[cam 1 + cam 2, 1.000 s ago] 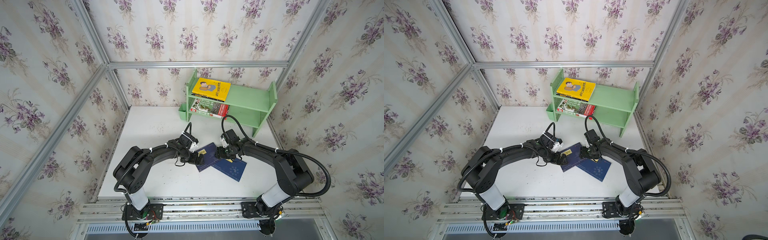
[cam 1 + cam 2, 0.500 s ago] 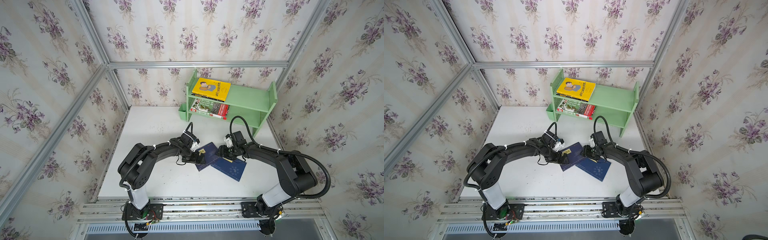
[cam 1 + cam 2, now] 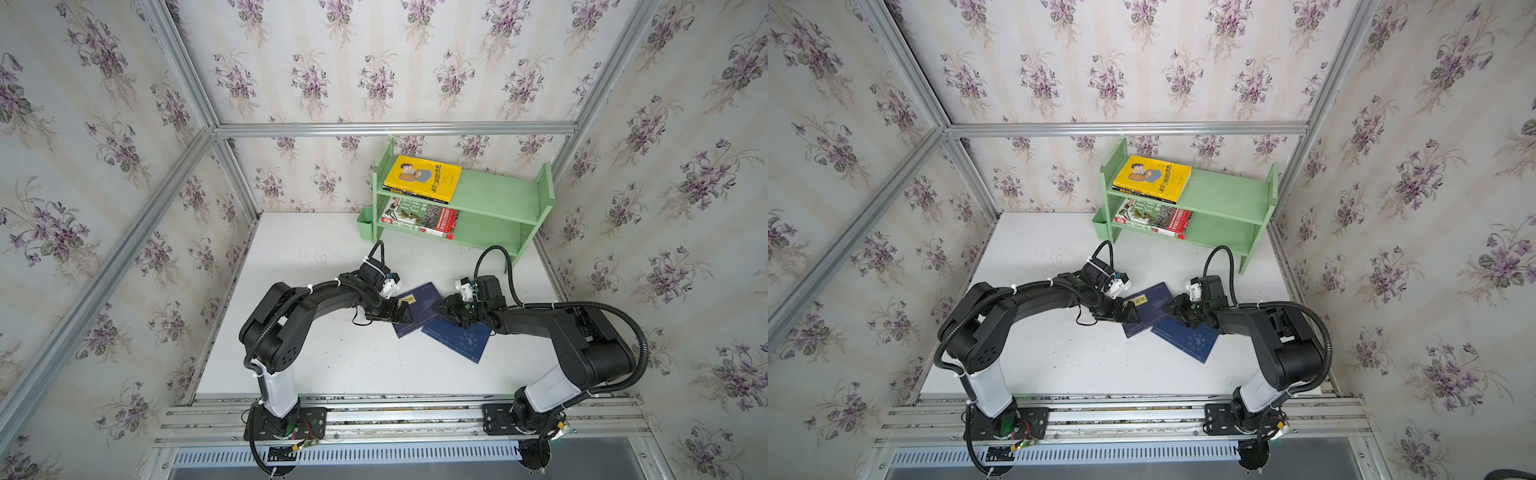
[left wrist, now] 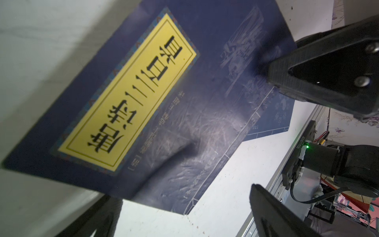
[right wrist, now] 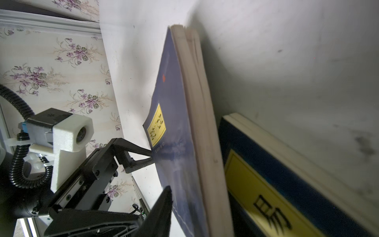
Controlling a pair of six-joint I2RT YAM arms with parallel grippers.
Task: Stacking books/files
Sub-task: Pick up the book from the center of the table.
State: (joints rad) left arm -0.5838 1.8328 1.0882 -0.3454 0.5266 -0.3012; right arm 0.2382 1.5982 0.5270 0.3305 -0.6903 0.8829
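The yellow-labelled navy book [image 3: 419, 306] lies on the table [image 3: 332, 357], overlapping a second navy book [image 3: 459, 341] — left gripper [image 3: 402, 311] spread wide at its label edge, right gripper [image 3: 441, 309] touching the opposite edge, closure unclear.

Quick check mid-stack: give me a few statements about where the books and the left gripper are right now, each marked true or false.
1. The yellow book lies on the top tier of the green shelf. True.
2. Both navy books are on the shelf. False: the upper navy book and the lower navy book lie on the white table.
3. The left gripper is open at the upper navy book's edge. True.
4. The navy books lie apart. False: the upper one overlaps the lower.
5. The shelf's lower tier is empty. False: a plant-photo book lies there.
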